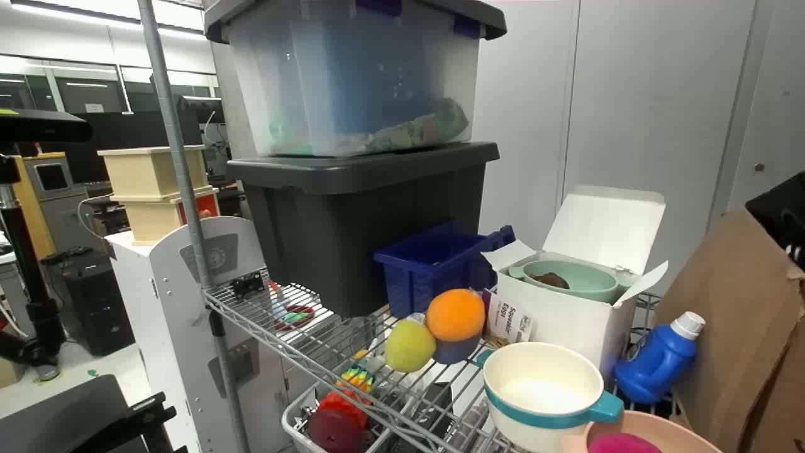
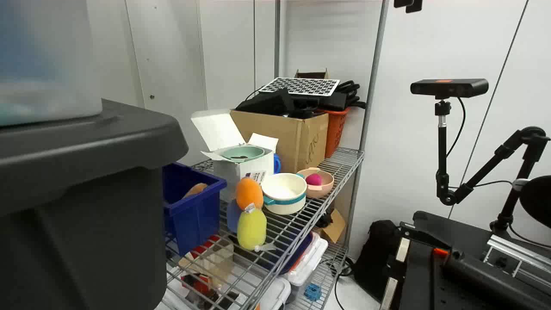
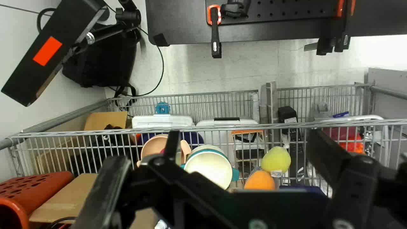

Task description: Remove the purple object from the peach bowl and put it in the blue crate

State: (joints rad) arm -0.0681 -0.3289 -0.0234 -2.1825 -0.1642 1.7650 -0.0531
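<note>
Closest in the wrist view, the tool (image 3: 243,136) spreads its fingers (image 3: 172,144) wide over the lower half of the frame, nothing held between them, well apart from everything below. Next, at the bottom right of an exterior view, comes the peach bowl (image 1: 679,434), and the purple object (image 1: 624,443) lies inside it, magenta really, rounded and smooth-looking, partly cut off by the frame's edge. I'd guess it is light, perhaps a toy with some give; whether its skin is slippery I can't tell. My advice: drop straight in and take it across its widest part, fingertips inside the rim, with a gentle squeeze. Caught only near the top of that curve, it could pop out. The bowl looks light too, so a bump on its wall may shove it. Just beyond stands the cream-white bowl (image 1: 544,377), its teal handle (image 1: 605,409) crowding that side. Past the orange ball (image 1: 456,314), near mid-frame, the blue crate (image 1: 415,283) stands open-topped beside the black tote (image 1: 314,226), with a tan thing (image 2: 196,189) showing inside in an exterior view.
</note>
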